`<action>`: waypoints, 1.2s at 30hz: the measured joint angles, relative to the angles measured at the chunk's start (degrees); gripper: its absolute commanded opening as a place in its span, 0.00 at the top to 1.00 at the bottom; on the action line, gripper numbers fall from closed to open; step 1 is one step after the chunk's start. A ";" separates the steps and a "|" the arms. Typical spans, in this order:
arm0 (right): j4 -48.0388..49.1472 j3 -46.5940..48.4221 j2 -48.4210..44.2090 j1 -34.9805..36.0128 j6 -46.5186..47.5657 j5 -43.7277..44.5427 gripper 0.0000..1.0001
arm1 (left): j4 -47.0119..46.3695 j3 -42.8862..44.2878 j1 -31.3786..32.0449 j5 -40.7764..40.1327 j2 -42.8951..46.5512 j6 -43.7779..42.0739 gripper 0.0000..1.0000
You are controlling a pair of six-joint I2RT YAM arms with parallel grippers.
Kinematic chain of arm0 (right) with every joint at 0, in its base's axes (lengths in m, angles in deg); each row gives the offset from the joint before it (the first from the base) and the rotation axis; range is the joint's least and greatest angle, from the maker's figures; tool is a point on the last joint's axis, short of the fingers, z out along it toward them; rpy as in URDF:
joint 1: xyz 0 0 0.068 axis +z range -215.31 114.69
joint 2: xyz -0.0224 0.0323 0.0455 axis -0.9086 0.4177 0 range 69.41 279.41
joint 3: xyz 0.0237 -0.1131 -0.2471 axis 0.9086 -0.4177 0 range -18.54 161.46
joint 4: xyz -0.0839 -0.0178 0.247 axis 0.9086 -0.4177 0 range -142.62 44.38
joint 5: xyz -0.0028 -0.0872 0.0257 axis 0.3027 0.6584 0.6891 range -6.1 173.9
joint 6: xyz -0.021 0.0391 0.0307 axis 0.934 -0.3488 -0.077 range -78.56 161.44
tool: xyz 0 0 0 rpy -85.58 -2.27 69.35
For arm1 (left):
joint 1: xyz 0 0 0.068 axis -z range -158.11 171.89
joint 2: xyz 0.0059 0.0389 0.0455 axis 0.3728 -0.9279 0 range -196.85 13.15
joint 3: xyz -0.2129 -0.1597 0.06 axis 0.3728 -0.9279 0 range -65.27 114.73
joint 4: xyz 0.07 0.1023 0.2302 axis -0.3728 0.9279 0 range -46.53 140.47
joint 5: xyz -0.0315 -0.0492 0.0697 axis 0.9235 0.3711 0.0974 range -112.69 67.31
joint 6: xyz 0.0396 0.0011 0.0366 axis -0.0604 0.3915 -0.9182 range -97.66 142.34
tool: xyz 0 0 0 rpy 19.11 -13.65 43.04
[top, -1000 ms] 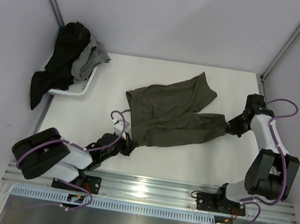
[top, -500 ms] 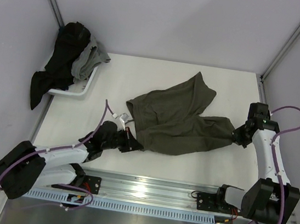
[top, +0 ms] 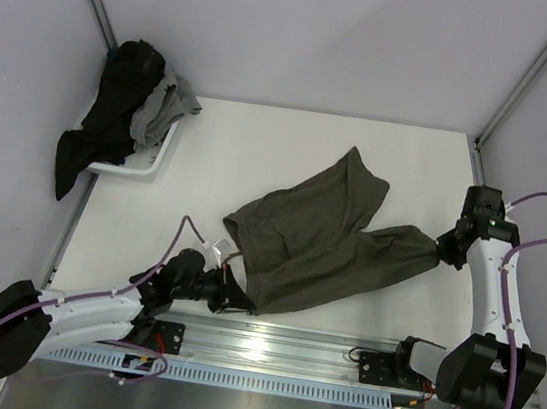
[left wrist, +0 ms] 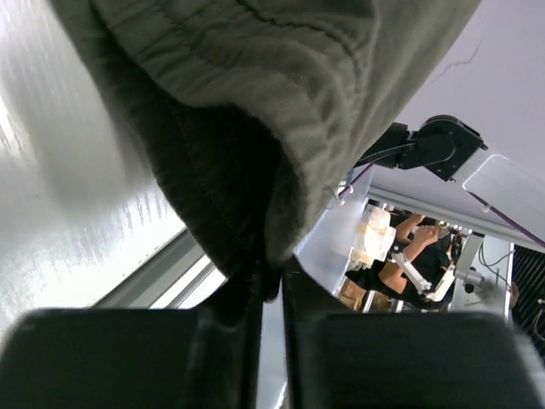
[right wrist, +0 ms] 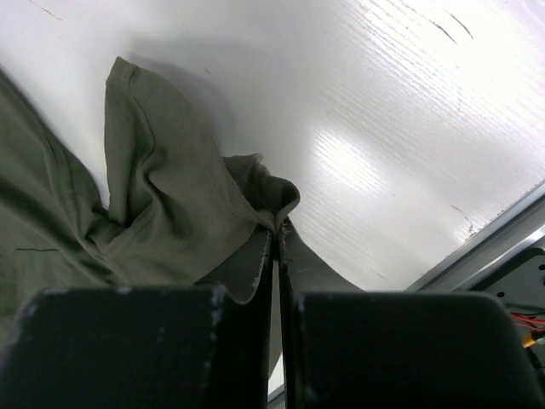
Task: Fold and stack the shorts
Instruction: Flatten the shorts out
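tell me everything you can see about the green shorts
Olive-green soft fabric shorts, unfolded and wrinkled, spread slantwise across the white table. Gathered waistband at the near left, two wide legs, one pointing far, one right. The left gripper pinches the waistband edge; the right gripper pinches a leg hem.

The left end effector [left wrist: 271, 311] pinches the olive shorts [left wrist: 255, 128]

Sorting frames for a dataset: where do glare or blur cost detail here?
Top external: sharp throughout, with a bright reflection on the metal rail. Left wrist: left fingers blurred dark, shorts in shadow underneath. Right wrist: strong glare on the table, right fingers soft.
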 measured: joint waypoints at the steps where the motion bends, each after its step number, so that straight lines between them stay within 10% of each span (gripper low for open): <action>1: -0.04 0.00 -0.15 0.00 0.13 0.17 1.00 | 0.24 0.09 0.48 -0.07 -0.02 0.04 0.61; 7: 0.35 -1.36 -1.36 -0.57 0.66 2.27 1.00 | 5.92 2.05 3.37 -1.79 -0.15 -1.05 0.02; 17: 1.79 -3.56 -4.70 -3.19 3.72 3.06 0.24 | 31.19 14.64 2.12 -13.31 11.67 -10.05 0.01; 24: 6.25 -5.14 -10.95 -0.98 8.81 -1.64 0.01 | 34.10 21.35 -12.09 -14.43 6.71 -18.18 0.01; 36: 10.78 -6.62 -11.43 56.83 4.46 5.03 0.00 | 27.45 23.56 -26.43 -12.46 -7.21 -24.90 0.01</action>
